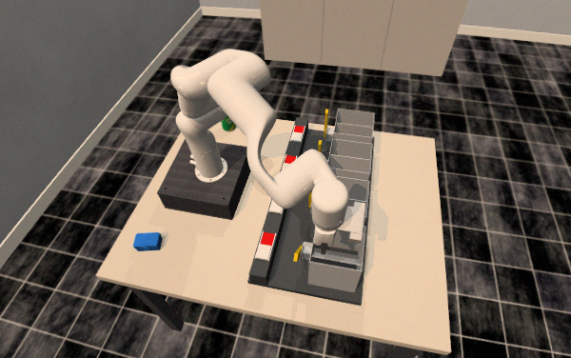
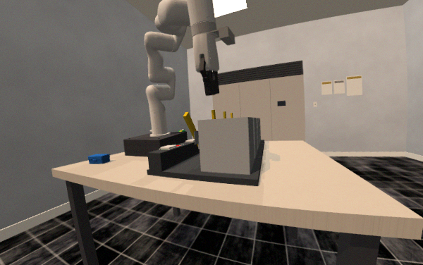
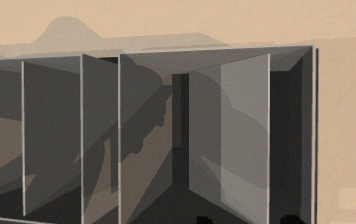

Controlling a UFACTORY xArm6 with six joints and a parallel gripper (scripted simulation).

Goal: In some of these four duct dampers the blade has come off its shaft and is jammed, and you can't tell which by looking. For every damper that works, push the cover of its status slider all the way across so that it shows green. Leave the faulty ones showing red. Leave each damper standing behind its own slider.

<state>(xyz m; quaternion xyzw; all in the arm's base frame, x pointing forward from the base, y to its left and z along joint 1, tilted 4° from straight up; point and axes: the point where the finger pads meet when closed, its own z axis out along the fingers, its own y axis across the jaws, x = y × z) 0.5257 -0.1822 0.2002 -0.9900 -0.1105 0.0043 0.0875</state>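
Note:
Four grey box dampers stand in a row on a dark base plate (image 1: pixel 285 267) (image 2: pixel 183 173). The nearest damper (image 1: pixel 333 273) (image 2: pixel 225 146) (image 3: pixel 150 150) shows from above in the wrist view, with its blade (image 3: pixel 245 130) turned inside. Its yellow lever (image 1: pixel 298 251) (image 2: pixel 190 125) is tilted; the farther levers (image 1: pixel 326 119) stand upright. The nearest slider shows red (image 1: pixel 268 238) beside its white cover (image 1: pixel 263 251). The far slider (image 1: pixel 299 129) and the one before it (image 1: pixel 290 159) show red. The remaining slider is partly hidden by the arm. My gripper (image 1: pixel 327 248) (image 2: pixel 211 92) hangs high above the nearest damper, fingers apart and empty.
A blue box (image 1: pixel 147 241) (image 2: pixel 99 158) lies near the table's left front corner. The arm's black pedestal (image 1: pixel 190 195) (image 2: pixel 141 144) stands left of the slider rail, with a green object (image 1: pixel 228 125) behind it. Cabinets stand beyond the table.

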